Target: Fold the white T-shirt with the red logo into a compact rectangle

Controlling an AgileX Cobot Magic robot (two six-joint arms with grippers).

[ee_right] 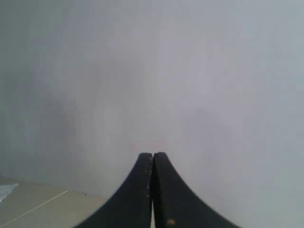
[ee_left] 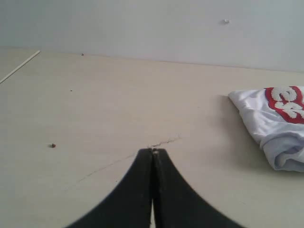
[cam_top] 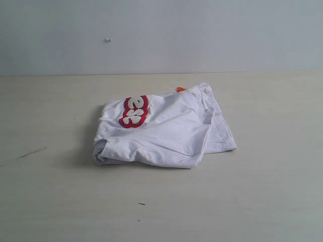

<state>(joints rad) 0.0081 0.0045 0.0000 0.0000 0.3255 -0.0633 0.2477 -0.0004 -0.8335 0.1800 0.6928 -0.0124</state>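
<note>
Lying bundled and untouched: the white T-shirt (cam_top: 169,133)

It rests on the table (cam_top: 262,196), the red logo (cam_top: 133,112) facing up. The left pincer (ee_left: 153,152) is pressed together and empty; the shirt lies beyond its tips, off to one side. The right pincer (ee_right: 153,155), also closed and empty, faces the wall (ee_right: 190,71).

One white T-shirt (cam_top: 169,132) — two tools (ee_left: 152,153) (ee_right: 153,156)

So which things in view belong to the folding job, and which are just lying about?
Job: shirt; red logo; orange tag.
Lying about: brown crumb; dark fleck; table crack.
</note>
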